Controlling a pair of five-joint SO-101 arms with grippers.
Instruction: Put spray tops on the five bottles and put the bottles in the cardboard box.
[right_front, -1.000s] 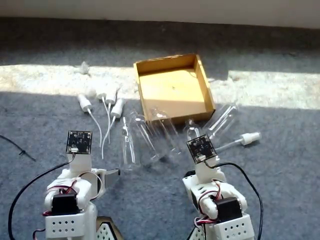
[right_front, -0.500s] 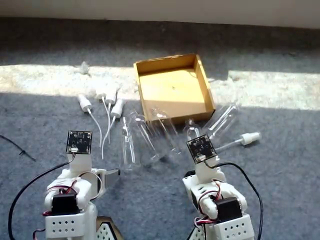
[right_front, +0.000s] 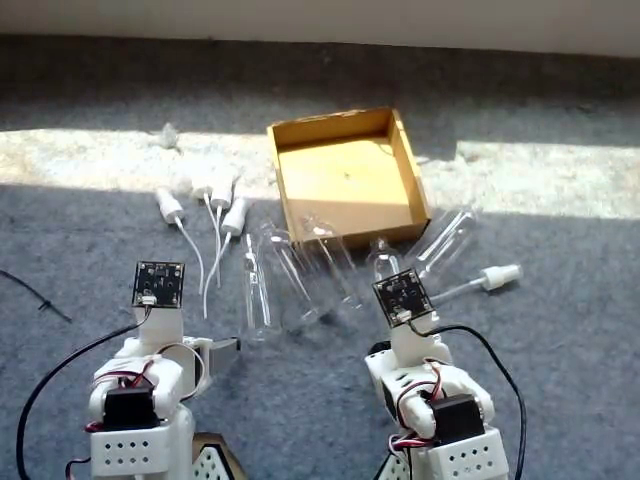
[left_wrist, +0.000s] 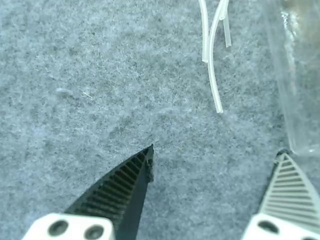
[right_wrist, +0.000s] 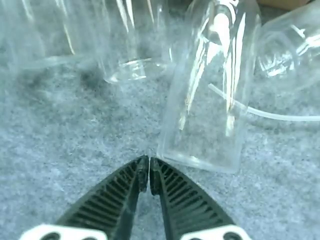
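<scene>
Clear plastic bottles (right_front: 290, 275) lie on their sides in a loose row just in front of the open tan cardboard box (right_front: 345, 185). White spray tops with thin tubes (right_front: 220, 200) lie grouped to the left of the box. One more white spray top (right_front: 500, 275) lies to the right of the bottles. The right gripper (right_wrist: 149, 167) has its jaws pressed together, tips just short of one bottle's base. The left gripper (left_wrist: 216, 160) is spread wide over the grey carpet (left_wrist: 100, 75), holding nothing, near the tube ends.
</scene>
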